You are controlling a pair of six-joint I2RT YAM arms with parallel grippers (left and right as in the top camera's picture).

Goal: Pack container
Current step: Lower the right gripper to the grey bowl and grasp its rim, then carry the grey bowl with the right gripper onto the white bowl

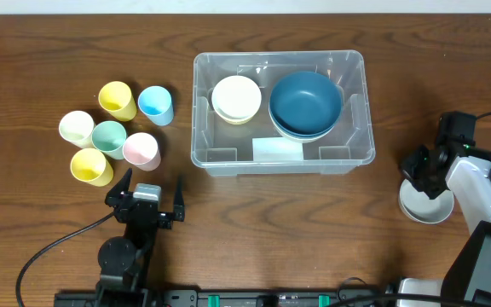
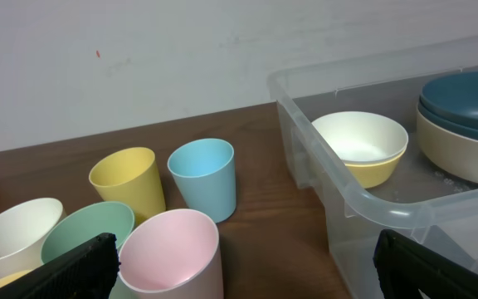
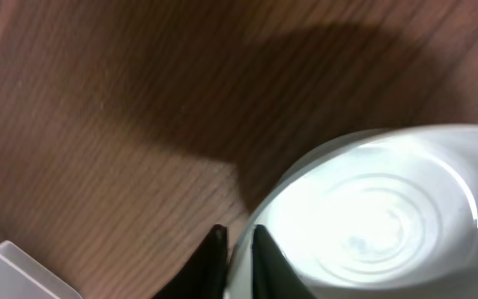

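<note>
The left gripper (image 1: pixel 153 182) hangs spread wide and empty just short of the cups (image 1: pixel 109 141), while the right gripper (image 3: pixel 239 242) is pressed nearly together on the rim of the pale grey bowl (image 3: pixel 380 224) on the table (image 1: pixel 314 222). This looks like the pick-up step; next the bowl needs lifting over the wall of the container (image 1: pixel 280 56), at mid-table farther back, probably nesting into the blue bowls (image 1: pixel 305 101).
</note>
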